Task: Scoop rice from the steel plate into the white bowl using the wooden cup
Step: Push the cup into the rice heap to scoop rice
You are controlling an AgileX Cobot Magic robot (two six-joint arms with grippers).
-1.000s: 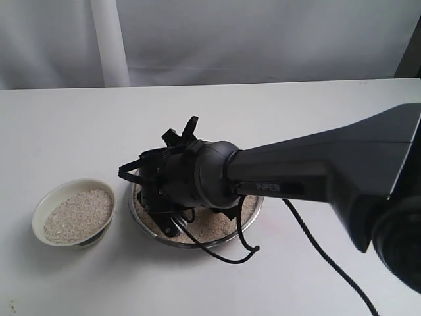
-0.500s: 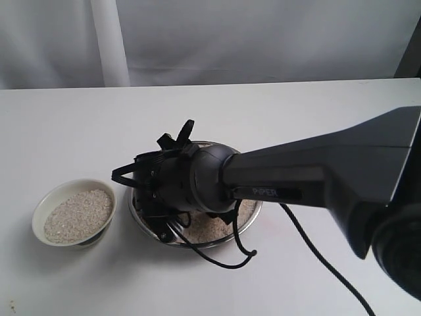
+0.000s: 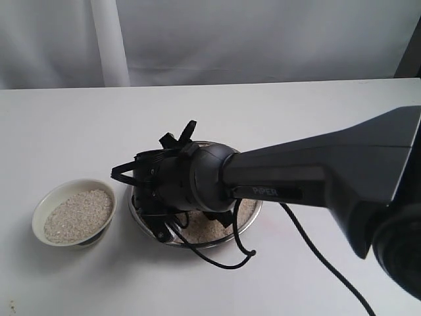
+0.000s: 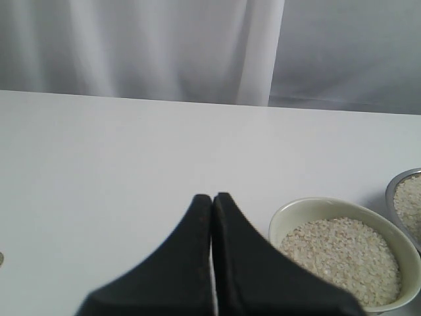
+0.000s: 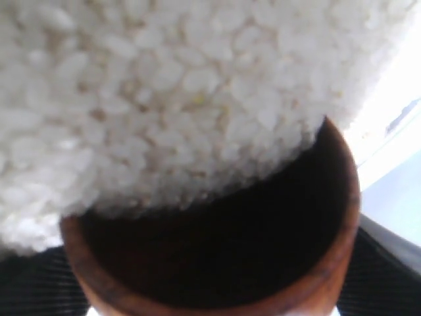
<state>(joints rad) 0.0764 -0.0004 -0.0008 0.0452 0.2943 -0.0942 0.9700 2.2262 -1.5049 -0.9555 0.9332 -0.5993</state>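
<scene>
Right wrist view: wooden cup (image 5: 230, 250) clamped in the right pincer (image 3: 151, 210), mouth pushed into the rice (image 5: 164, 99), so likely the scooping step, down in the steel plate (image 3: 252, 217) at the lower middle of the exterior view. Next, probably: turn the mouth up slowly, lift out level, carry to the white bowl (image 3: 41, 209) at the lower left, then tip gently to keep grains off the worktop (image 3: 296, 112). Left pincer (image 4: 212, 199) pressed together, holding nothing, near that bowl.

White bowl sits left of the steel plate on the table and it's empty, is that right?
Not empty. The white bowl does sit left of the steel plate, but it holds rice, as the exterior view shows.
</scene>
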